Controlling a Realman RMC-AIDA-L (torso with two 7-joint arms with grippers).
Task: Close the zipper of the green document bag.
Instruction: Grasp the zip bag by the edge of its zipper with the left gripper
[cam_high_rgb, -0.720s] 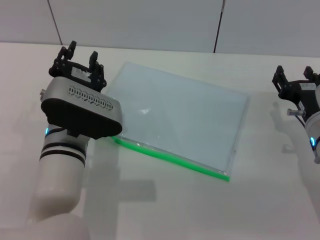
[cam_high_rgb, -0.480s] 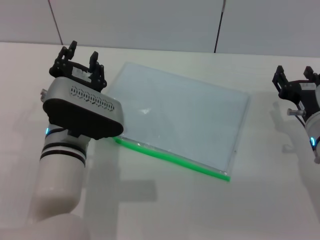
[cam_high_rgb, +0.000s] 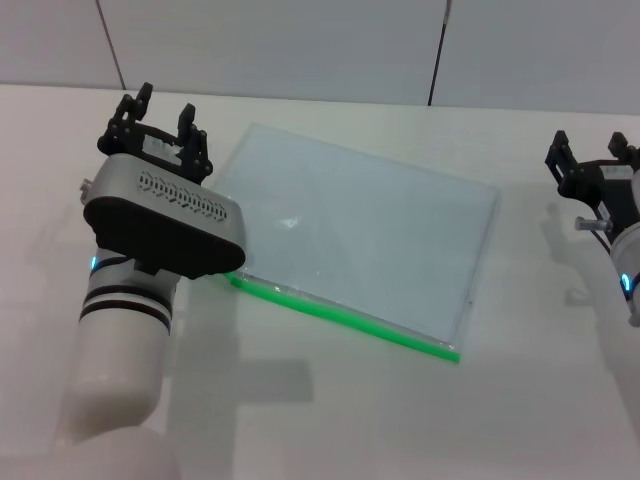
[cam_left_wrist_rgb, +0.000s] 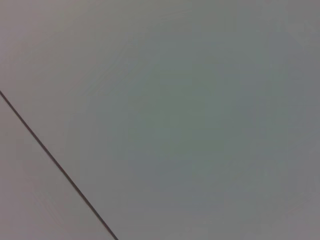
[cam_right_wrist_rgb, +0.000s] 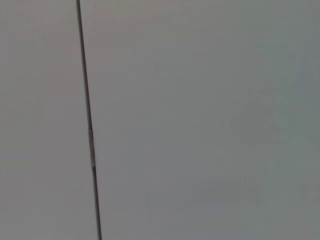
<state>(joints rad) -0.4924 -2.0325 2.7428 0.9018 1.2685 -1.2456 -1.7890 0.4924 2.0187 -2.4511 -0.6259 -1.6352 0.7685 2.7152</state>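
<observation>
Overhead, pale panelled wall (cam_high_rgb: 300, 50) behind white table (cam_high_rgb: 330, 420); both hands (cam_high_rgb: 160, 125) (cam_high_rgb: 590, 160) open, empty.

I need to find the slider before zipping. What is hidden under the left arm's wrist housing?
The zipper runs under the left pincer's wrist housing, which covers that end and the green document bag's near-left corner. No slider is visible.

The left arm hides the zipper's (cam_high_rgb: 345, 318) left end and the bag's (cam_high_rgb: 360, 235) near-left corner. No slider shows. The right gripper (cam_high_rgb: 592, 170) is cut off by the frame edge.
</observation>
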